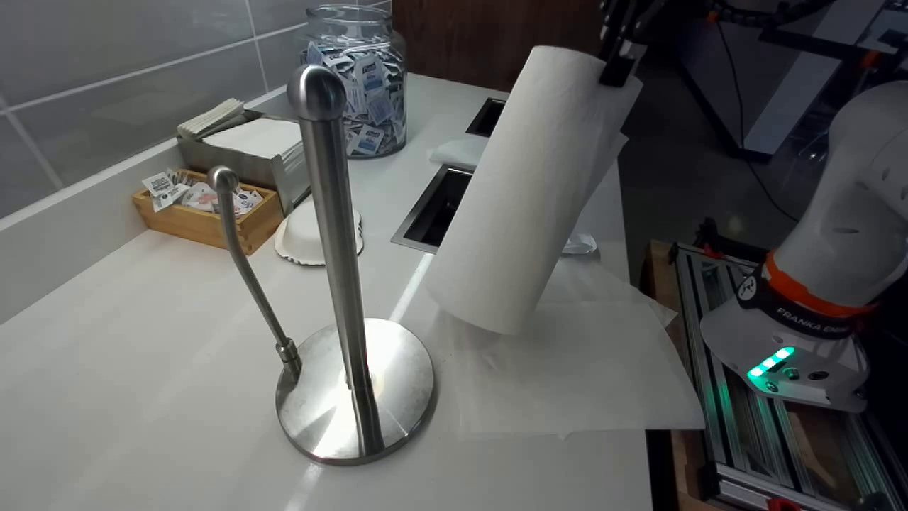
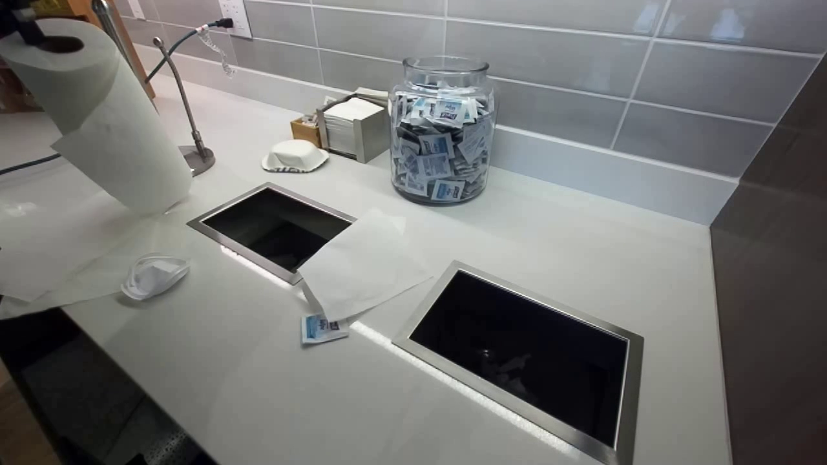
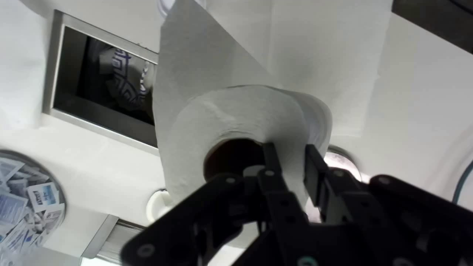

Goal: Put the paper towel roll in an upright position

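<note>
Paper towel roll (image 1: 532, 191): tilted over the counter (image 1: 177, 397) near its robot-side edge, top end leaning out toward that edge, foot nearer the wall-side edge. I cannot tell whether the lower rim touches.
Pincer (image 3: 290, 148): gripping one side of the roll's wall, one finger (image 3: 272, 159) inside the core (image 2: 62, 44), its partner outside. I judge this hold off-centre: the weight may twist the roll, and the soft layers may crush and slip free.
Loose sheet (image 1: 582, 390): spread beneath the roll and out past the robot-side edge. Setting the foot on its folds could make the roll skid or stand crooked; dragging it could unwind more paper.
Steel towel holder (image 1: 345, 284): upright near the roll's foot, apart from it. If I straighten too fast, the foot may swing into its round base.
Steel-framed opening (image 2: 245, 250): just beside the foot, further from the robot-side edge. Coming down over it would leave the rim half unsupported.
Robot-side edge: as I read it, the step in hand is righting the roll. I want the top back toward the wall-side edge before I lower, because releasing while it leans invites a topple over this side.
</note>
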### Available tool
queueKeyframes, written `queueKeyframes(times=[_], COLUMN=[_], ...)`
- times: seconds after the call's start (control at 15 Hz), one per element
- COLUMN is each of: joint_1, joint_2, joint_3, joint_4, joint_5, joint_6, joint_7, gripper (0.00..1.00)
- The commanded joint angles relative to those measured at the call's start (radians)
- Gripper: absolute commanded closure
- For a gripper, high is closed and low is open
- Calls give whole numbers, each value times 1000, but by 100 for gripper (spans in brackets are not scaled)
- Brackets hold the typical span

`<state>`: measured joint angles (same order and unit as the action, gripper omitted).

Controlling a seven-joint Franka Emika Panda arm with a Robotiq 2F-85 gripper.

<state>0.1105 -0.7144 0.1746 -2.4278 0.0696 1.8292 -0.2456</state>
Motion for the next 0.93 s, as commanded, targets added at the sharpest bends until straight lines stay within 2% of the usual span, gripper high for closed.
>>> queueKeyframes(times=[0.0,0.47,0.87], joint_1=[42,120,170], joint_2=[0,28,56], joint_3=[47,102,109], joint_4=[33,60,53], joint_5=[-127,-231,-211], joint_6=[-82,-213,-227], joint_7=[52,69,86], gripper=[95,95,95])
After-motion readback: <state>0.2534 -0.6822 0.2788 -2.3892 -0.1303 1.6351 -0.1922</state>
